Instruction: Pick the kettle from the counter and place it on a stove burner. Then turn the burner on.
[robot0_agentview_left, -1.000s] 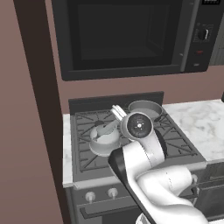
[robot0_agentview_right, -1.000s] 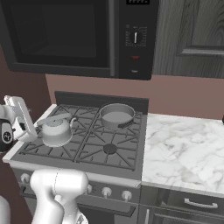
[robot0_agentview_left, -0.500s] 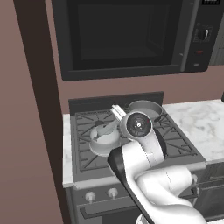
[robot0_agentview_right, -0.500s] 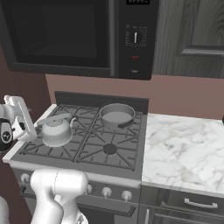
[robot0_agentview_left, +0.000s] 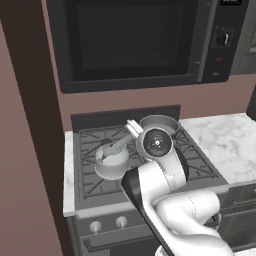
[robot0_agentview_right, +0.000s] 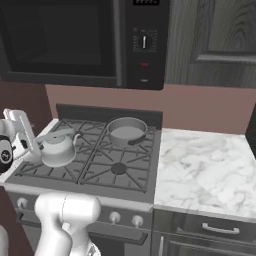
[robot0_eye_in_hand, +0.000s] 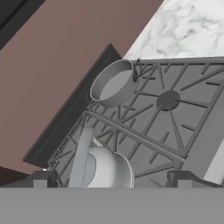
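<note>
The silvery kettle (robot0_agentview_right: 57, 147) stands on the stove's front left burner grate, its arched handle up; it also shows as kettle (robot0_agentview_left: 111, 160) and, low in the hand view, kettle (robot0_eye_in_hand: 105, 168). My gripper (robot0_agentview_right: 20, 134) hovers just left of it, open, holding nothing. Its two dark tips (robot0_eye_in_hand: 43, 178) stand wide apart with the kettle ahead of them. The front right stove burner (robot0_agentview_right: 118, 168), (robot0_eye_in_hand: 168, 99) is bare. The marble counter (robot0_agentview_right: 200, 170), (robot0_agentview_left: 225, 142), (robot0_eye_in_hand: 188, 30) lies to the right of the stove.
A straight-sided grey pot (robot0_agentview_right: 126, 131), (robot0_agentview_left: 159, 122), (robot0_eye_in_hand: 113, 83) sits on the back right burner. Silver knobs (robot0_agentview_right: 115, 217), (robot0_agentview_left: 95, 227) line the stove front. A black microwave (robot0_agentview_right: 65, 40) hangs above. My white arm (robot0_agentview_left: 165, 185) covers the stove's middle in the left base view.
</note>
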